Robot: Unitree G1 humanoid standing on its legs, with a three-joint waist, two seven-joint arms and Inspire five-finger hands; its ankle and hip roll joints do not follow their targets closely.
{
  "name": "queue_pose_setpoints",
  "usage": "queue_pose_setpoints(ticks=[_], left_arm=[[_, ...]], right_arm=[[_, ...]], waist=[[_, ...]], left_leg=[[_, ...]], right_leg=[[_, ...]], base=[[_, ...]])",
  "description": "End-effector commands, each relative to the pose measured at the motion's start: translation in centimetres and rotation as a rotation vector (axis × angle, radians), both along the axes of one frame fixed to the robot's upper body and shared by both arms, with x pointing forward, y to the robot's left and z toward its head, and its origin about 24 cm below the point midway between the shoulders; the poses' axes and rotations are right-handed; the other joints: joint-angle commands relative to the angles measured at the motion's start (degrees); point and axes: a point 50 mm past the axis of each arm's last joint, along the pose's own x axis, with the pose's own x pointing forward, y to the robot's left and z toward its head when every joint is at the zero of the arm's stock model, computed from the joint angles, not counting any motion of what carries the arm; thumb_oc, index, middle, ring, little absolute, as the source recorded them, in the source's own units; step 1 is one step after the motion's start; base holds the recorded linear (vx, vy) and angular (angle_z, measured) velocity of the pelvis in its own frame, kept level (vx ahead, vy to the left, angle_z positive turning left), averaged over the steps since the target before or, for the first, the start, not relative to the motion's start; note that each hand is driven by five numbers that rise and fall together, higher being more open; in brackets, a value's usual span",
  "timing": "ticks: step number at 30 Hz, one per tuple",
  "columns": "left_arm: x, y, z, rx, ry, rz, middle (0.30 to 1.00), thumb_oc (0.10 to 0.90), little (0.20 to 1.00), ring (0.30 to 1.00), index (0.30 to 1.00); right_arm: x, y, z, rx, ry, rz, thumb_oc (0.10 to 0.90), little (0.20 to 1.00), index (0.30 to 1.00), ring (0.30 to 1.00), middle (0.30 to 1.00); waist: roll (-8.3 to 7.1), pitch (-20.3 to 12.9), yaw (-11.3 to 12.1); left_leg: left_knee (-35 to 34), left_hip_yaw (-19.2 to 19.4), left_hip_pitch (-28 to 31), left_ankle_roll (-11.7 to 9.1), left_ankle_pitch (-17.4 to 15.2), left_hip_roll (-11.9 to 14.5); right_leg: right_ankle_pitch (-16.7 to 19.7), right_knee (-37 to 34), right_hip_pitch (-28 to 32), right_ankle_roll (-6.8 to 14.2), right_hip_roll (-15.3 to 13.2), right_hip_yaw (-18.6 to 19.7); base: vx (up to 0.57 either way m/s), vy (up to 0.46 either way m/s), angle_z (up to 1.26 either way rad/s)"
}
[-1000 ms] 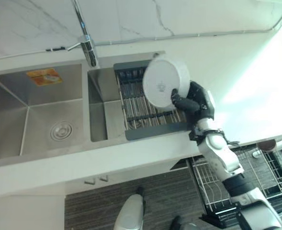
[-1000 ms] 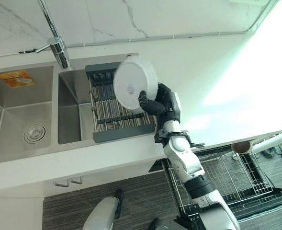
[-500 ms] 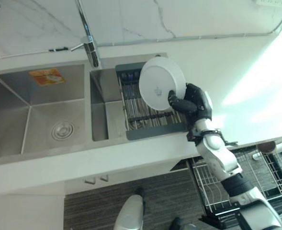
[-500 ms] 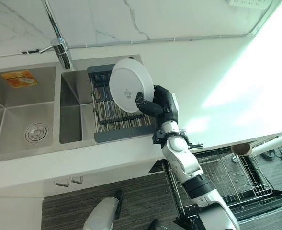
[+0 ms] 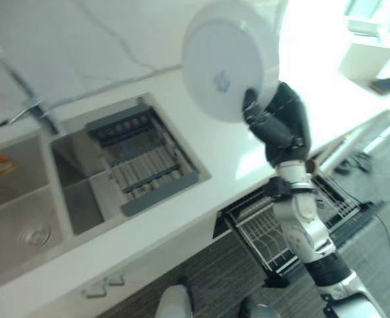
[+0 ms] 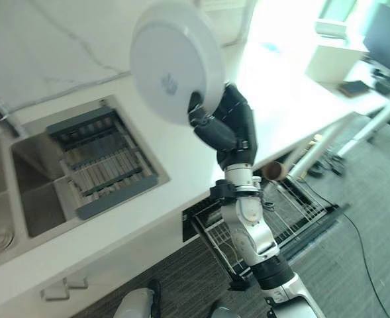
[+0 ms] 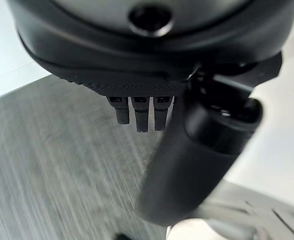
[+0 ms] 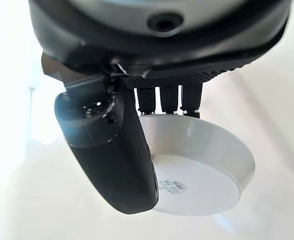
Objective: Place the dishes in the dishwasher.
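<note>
Right robot hand (image 6: pixel 224 126) pinching one white plate (image 6: pixel 171 69); left robot hand (image 7: pixel 151 65) slack, empty.

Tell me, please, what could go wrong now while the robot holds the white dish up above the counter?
1. The right hand pinches the white dish only at its lower rim, thumb on the underside. Held high and tilted, it might slip and fall onto the counter.
2. The open dishwasher rack sits low, under the counter edge. On the way down, the dish could strike that edge.
</note>
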Motion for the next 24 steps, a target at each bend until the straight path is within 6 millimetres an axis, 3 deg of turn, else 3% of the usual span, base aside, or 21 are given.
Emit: queue_pose_setpoints(ticks=[1,3,9,16,24], left_arm=[[-0.2,-0.4,-0.1,-0.014,0.012,-0.022,0.9,0.8,0.9,0.9,0.9],[0.6,-0.7,-0.1,-0.029,-0.015,-0.032,0.9,0.8,0.9,0.9,0.9],[1.2,-1.0,0.0,-0.046,-0.022,-0.049,0.9,0.8,0.9,0.9,0.9],[0.9,-1.2,0.0,-0.069,-0.015,-0.095,0.9,0.8,0.9,0.9,0.9],[1.2,-1.4,0.1,-0.117,-0.045,-0.095,0.9,0.8,0.9,0.9,0.9]], right_arm=[[-2.0,-2.2,5.2,0.102,-0.316,-0.051,0.4,0.3,0.3,0.3,0.3],[-2.8,-4.6,4.5,0.104,-0.303,-0.122,0.4,0.3,0.3,0.3,0.3],[-3.6,-7.5,3.0,0.102,-0.251,-0.181,0.4,0.3,0.3,0.3,0.3],[-3.4,-9.0,0.2,0.09,-0.121,-0.221,0.4,0.3,0.3,0.3,0.3],[-2.2,-9.0,-3.8,0.048,0.079,-0.199,0.4,0.3,0.3,0.3,0.3]], waist=[[-0.75,-2.57,1.47],[-0.9,-2.81,-1.41],[-0.86,-3.1,-4.48],[-0.49,-2.41,-5.57],[0.04,-0.84,-4.73]], left_leg=[[-0.38,-3.95,1.82,-0.74,-8.2,0.31],[-0.38,-2.33,3.02,-0.79,-8.65,1.09],[-0.38,-0.62,3.96,-0.72,-8.87,1.71],[-0.38,-0.08,5.05,-0.12,-9.22,1.67],[-0.38,-0.8,5.43,0.39,-9.1,0.62]], right_leg=[[-3.46,1.34,-1.0,2.5,-2.16,-0.14],[-3.25,1.34,-1.46,2.53,-1.55,1.72],[-2.88,1.34,-1.96,2.43,-1.27,3.26],[-3.25,1.34,-0.08,2.07,-1.71,2.31],[-3.59,1.34,1.02,1.21,-2.06,0.68]], base=[[0.01,-0.067,-0.56],[0.0,-0.071,-0.69],[0.0,-0.032,-0.37],[0.01,-0.006,-0.14],[0.0,0.0,0.0]])
